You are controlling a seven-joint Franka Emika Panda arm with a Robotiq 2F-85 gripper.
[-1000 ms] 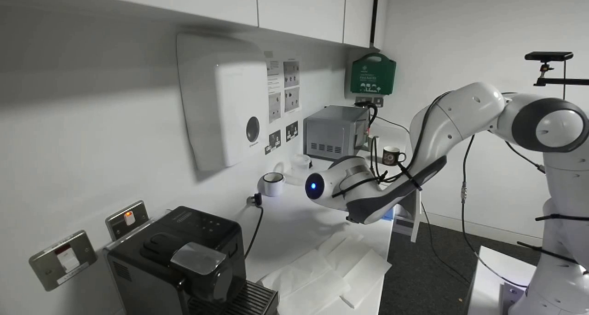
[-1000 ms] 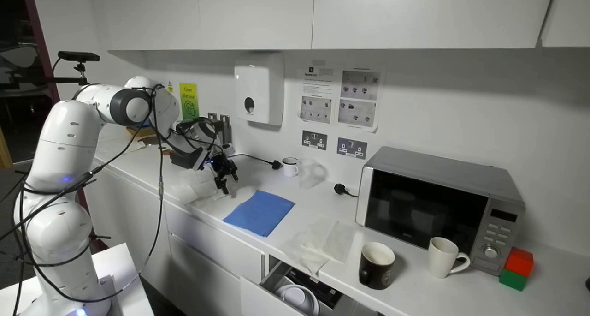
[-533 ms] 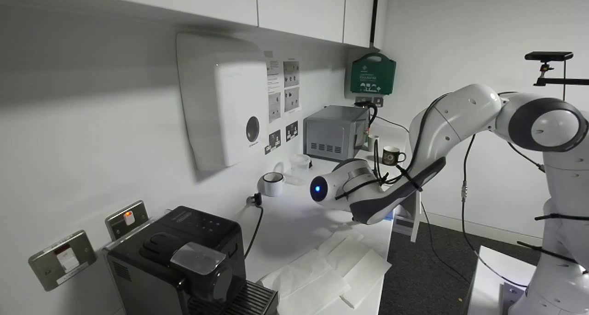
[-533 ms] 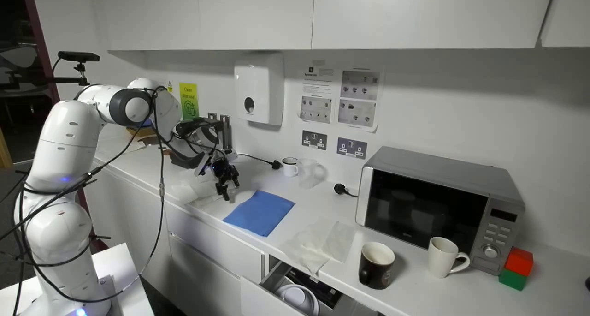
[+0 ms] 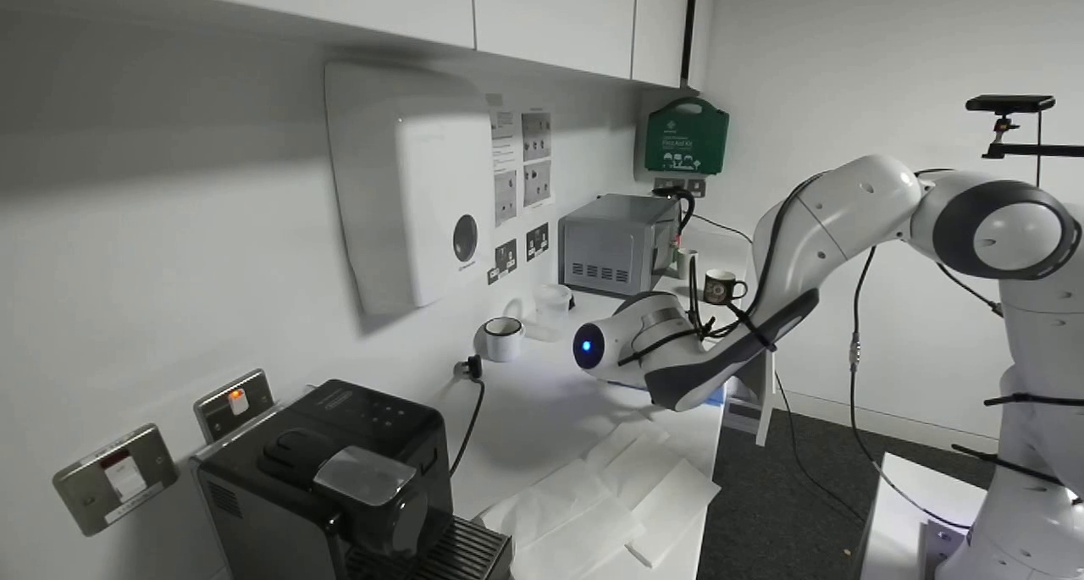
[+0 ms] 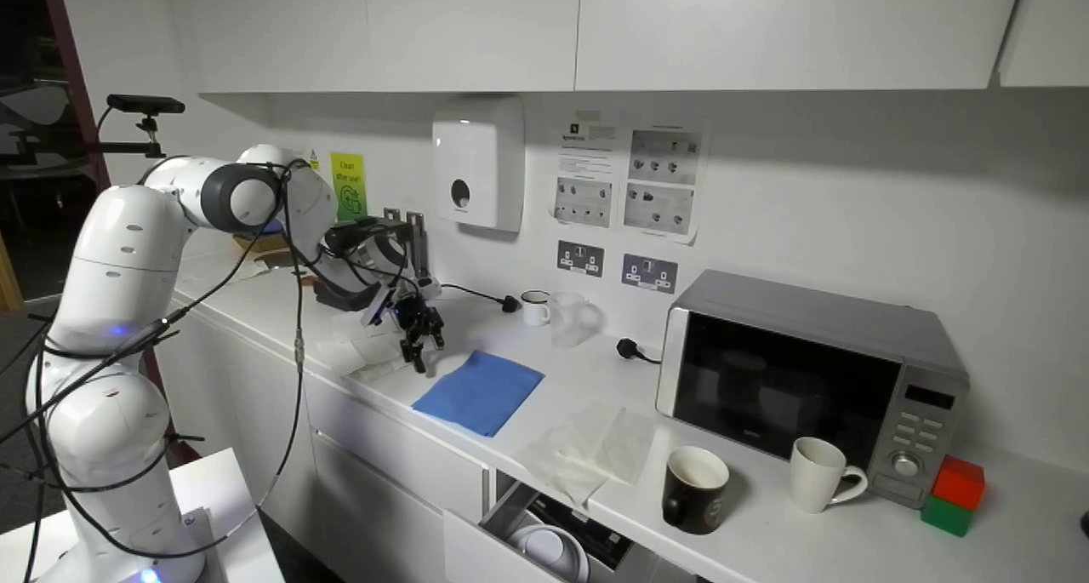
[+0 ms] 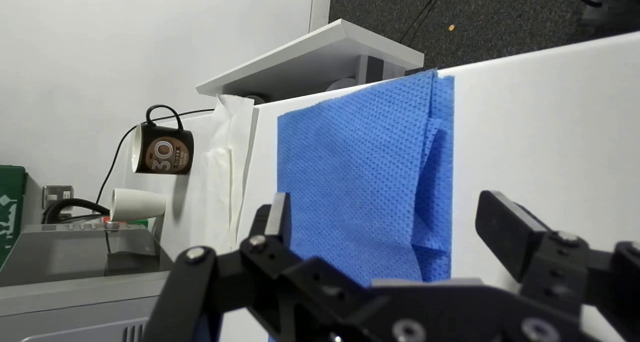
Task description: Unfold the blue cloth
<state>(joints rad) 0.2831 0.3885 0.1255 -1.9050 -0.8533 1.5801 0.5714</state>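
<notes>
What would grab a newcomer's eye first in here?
Probably the big white arm, bent over the counter with its black pincer open. Then the vivid blue cloth, folded on the counter near the pincer. Perhaps next, the red block atop a green block beside the microwave.

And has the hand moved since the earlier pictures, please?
Yes: against the microwave in an exterior view, the hand is slightly lower in the picture and nearer.

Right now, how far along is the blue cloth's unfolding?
So far: the cloth lies out on the counter; whether any fold has been opened, I can't tell. In hand: nothing, the gripper is open and empty. Left: some unfolding, since stacked layers show along one edge.
</notes>
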